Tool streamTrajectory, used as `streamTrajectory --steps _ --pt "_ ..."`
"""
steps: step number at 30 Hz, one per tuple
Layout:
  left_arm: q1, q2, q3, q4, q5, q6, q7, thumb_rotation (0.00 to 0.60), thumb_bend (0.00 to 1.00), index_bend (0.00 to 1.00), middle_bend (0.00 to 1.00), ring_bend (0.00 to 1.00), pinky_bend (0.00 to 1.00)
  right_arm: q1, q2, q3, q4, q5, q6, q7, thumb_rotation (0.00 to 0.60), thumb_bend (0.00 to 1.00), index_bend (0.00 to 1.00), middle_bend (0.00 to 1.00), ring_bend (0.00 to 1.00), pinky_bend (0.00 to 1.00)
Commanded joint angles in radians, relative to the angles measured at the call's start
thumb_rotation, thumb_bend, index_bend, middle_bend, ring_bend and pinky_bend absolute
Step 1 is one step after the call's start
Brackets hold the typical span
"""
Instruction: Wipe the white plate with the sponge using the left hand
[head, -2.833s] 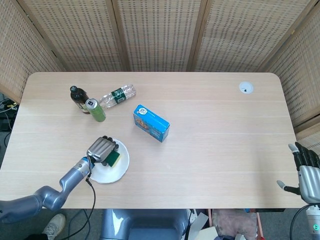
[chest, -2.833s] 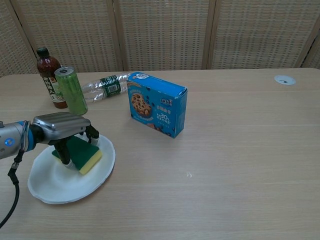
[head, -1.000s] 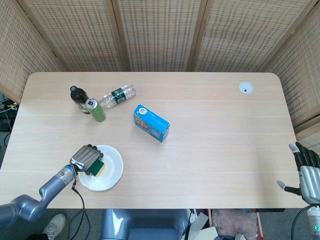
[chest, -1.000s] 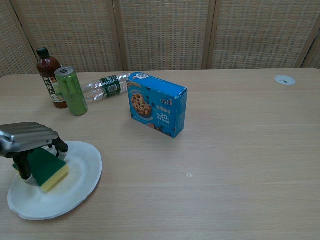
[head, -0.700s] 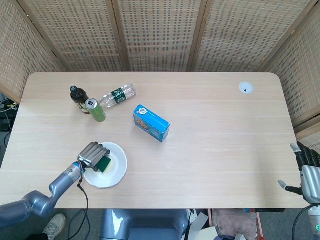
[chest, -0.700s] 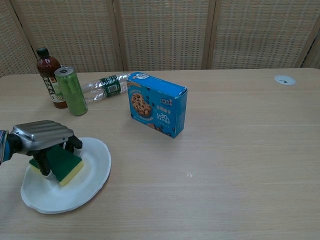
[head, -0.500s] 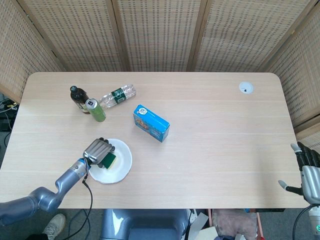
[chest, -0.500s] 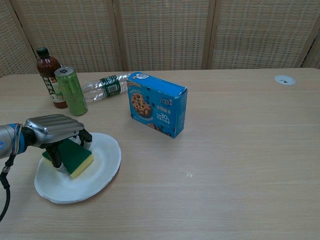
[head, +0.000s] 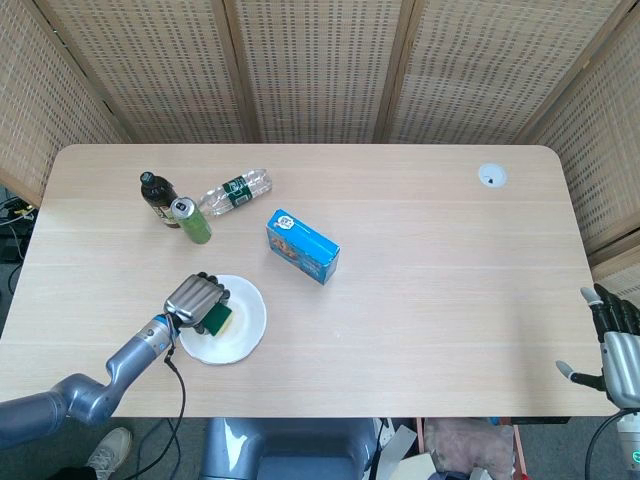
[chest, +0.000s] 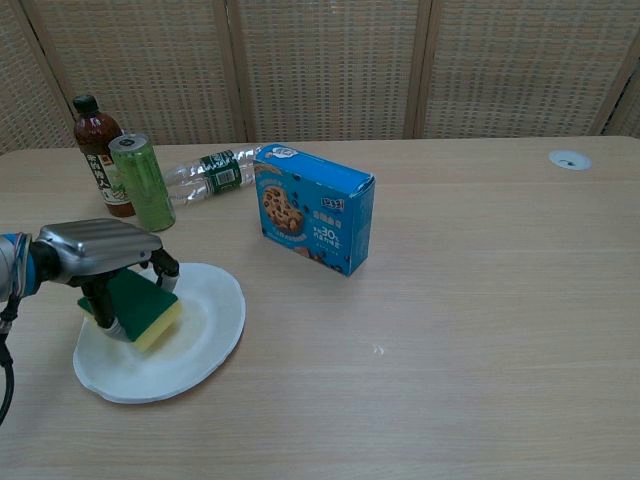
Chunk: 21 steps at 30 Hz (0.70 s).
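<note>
The white plate (head: 240, 330) (chest: 200, 335) lies near the table's front left. My left hand (head: 194, 299) (chest: 95, 250) grips a green and yellow sponge (head: 217, 319) (chest: 135, 308) from above and holds it against the plate's left half. My right hand (head: 613, 345) hangs off the table's front right corner in the head view, fingers apart and holding nothing; the chest view does not show it.
A green can (head: 190, 220) (chest: 141, 182), a dark bottle (head: 156, 196) (chest: 99, 153) and a lying clear bottle (head: 233, 189) (chest: 208, 170) sit behind the plate. A blue cookie box (head: 301, 246) (chest: 314, 208) stands mid-table. A round grommet (head: 491, 176) (chest: 569, 159) is at the far right.
The left hand has swept the sponge from the near left toward the right and back, and the plate has slid to the right along with it. The right hand has stayed still.
</note>
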Motion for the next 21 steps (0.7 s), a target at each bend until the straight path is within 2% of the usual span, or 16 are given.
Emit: streamTrajectory --steps 1,11,21 --pt "0.009 0.001 0.017 0.010 -0.020 -0.019 0.013 0.600 0.15 0.58 0.45 0.28 0.25 0.000 -0.002 -0.002 0.000 0.000 -0.001 -0.004 0.600 0.00 0.00 0.00 0.00 0.00" --pt "-0.023 -0.082 -0.016 0.086 -0.040 -0.045 0.003 0.600 0.15 0.58 0.45 0.28 0.25 0.003 -0.005 0.000 0.001 0.006 -0.007 -0.009 0.600 0.00 0.00 0.00 0.00 0.00" --pt "-0.052 -0.065 -0.067 0.007 -0.072 -0.008 0.049 0.600 0.15 0.58 0.45 0.28 0.25 0.003 -0.001 0.001 0.002 0.005 -0.008 -0.001 0.600 0.00 0.00 0.00 0.00 0.00"
